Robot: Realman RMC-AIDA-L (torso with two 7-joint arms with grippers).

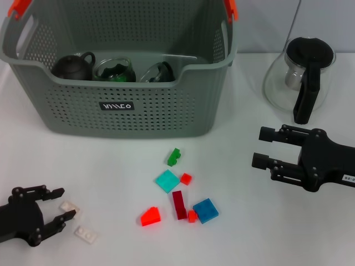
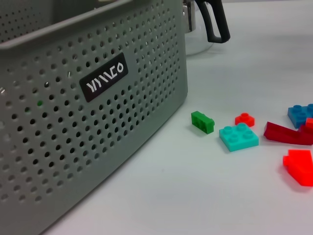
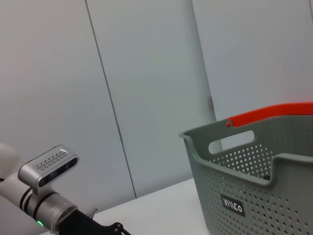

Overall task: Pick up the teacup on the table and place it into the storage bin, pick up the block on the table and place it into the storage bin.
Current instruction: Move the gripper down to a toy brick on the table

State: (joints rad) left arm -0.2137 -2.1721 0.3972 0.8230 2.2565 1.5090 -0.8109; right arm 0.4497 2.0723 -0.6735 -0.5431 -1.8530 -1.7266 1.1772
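Grey perforated storage bin (image 1: 122, 105) sits at the table's (image 1: 111, 244) far side and already holds a dark teacup (image 1: 73, 66). Blocks lie scattered in front of it; the dark red block (image 1: 179, 204) has its long axis pointing toward the bin. Left hand (image 1: 47, 213) rests low, fingers apart, empty. Right hand (image 1: 265, 148) hovers apart, empty, likely poised for a block.

Head view looks down; both wrist views sit low, sharing the storage bin (image 1: 127, 105).
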